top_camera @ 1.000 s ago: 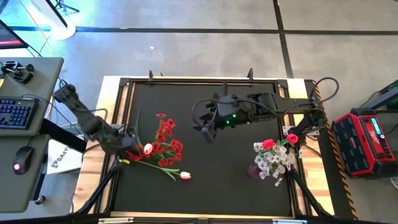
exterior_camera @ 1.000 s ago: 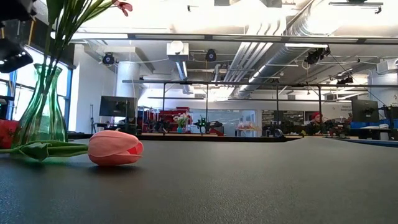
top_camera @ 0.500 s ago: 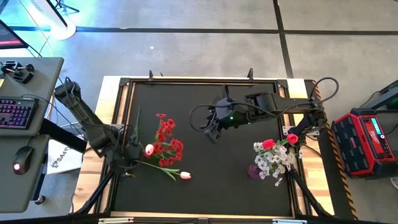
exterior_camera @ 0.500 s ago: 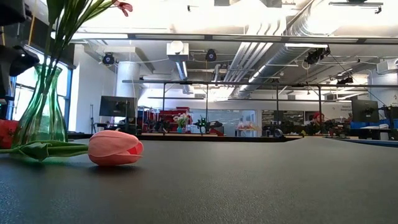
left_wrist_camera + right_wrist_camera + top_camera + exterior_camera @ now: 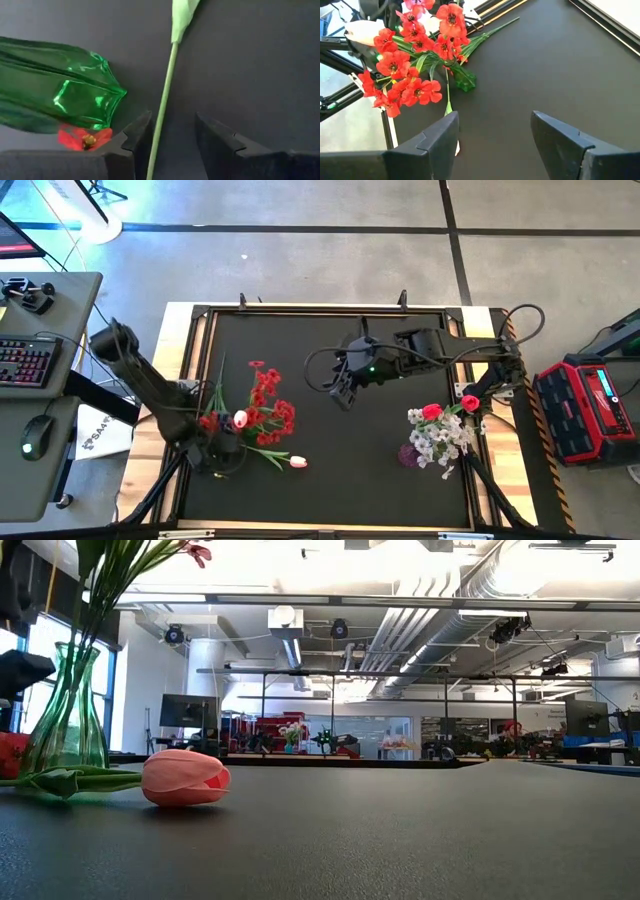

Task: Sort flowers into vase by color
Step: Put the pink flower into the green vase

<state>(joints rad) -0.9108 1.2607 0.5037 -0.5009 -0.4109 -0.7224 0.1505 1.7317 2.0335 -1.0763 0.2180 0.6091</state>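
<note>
Left pincer (image 5: 170,137) astride green stem (image 5: 165,105), unclosed

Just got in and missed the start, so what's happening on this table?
Two arms are sorting artificial flowers into vases. The left gripper is low at the table's left edge beside the green vase of red flowers, its jaws straddling the green stem of a loose flower lying flat, not yet gripping it. A pink tulip lies on the mat nearby. The right gripper waits open over the middle. A second vase on the right holds white and red-pink blooms.
</note>
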